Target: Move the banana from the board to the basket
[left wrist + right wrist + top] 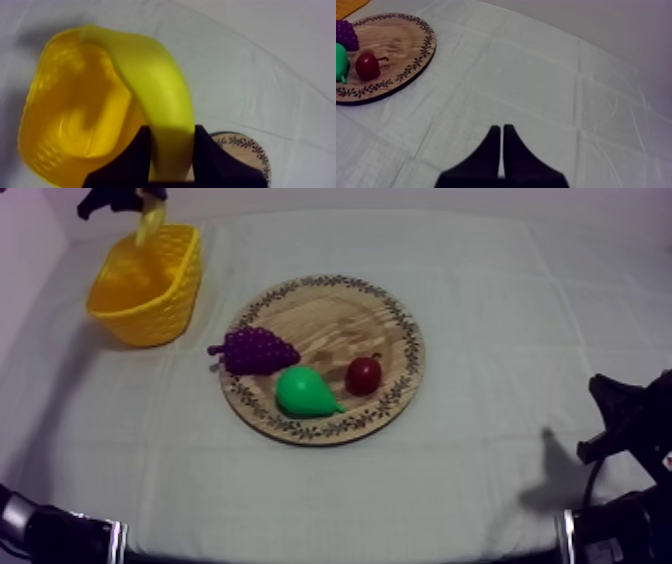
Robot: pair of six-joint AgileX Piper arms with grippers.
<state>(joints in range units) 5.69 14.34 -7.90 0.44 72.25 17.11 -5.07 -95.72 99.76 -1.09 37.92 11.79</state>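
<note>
Over the yellow basket point(150, 320), ten o'clock off the board point(398, 316), left gripper point(172, 132) grasped the banana point(150, 75); right gripper point(502, 129) clenched empty.

Left gripper point(171, 132) at eleven o'clock, clamped round a banana point(161, 85); right gripper point(502, 131) low at four o'clock, fingers together.

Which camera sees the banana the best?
The left wrist view. There the banana looks big and close, clamped in the left gripper above the yellow basket. The top view shows it as a small yellow sliver hanging from that gripper over the basket. The right wrist view faces mostly bare white cloth instead.
</note>
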